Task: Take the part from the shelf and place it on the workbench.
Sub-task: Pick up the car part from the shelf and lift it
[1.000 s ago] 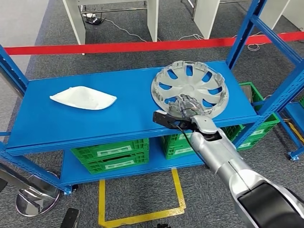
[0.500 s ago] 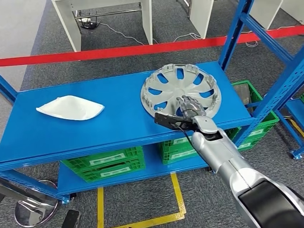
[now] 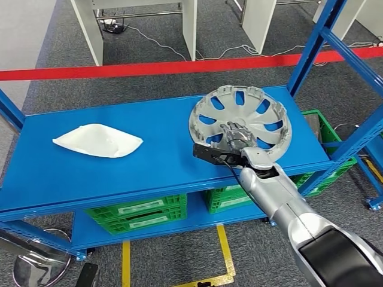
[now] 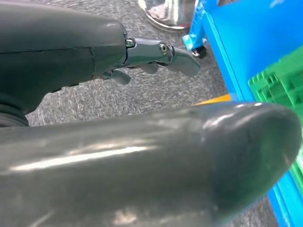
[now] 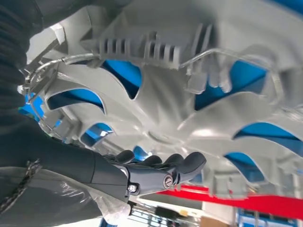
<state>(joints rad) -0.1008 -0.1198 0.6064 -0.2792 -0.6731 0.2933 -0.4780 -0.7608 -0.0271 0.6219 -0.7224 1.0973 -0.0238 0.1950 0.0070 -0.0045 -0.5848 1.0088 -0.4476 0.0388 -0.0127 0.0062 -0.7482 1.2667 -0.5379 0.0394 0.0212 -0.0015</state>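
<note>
The part is a silver wheel cover [image 3: 246, 113] lying hollow side up on the right half of the blue shelf [image 3: 158, 149]. My right hand [image 3: 234, 136] reaches over its near rim, fingers stretched along the inner spokes. In the right wrist view the wheel cover [image 5: 185, 94] is very close. Its rim passes between the dark thumb side and the fingers [image 5: 168, 172], so the hand grips the near edge. My left hand [image 4: 107, 52] hangs beside the shelf's lower corner, its fingers straight and holding nothing.
A white plastic shell [image 3: 97, 140] lies on the shelf's left half. Green crates [image 3: 140, 209] sit on the lower level. Blue uprights [image 3: 347, 60] stand at the right. Red tape [image 3: 135, 69] crosses the carpet behind, and yellow floor marks [image 3: 223, 239] lie in front.
The whole picture shifts left and then back right, so the camera has moved. My right hand stays on the wheel cover's near rim, and the cover keeps its place on the shelf.
</note>
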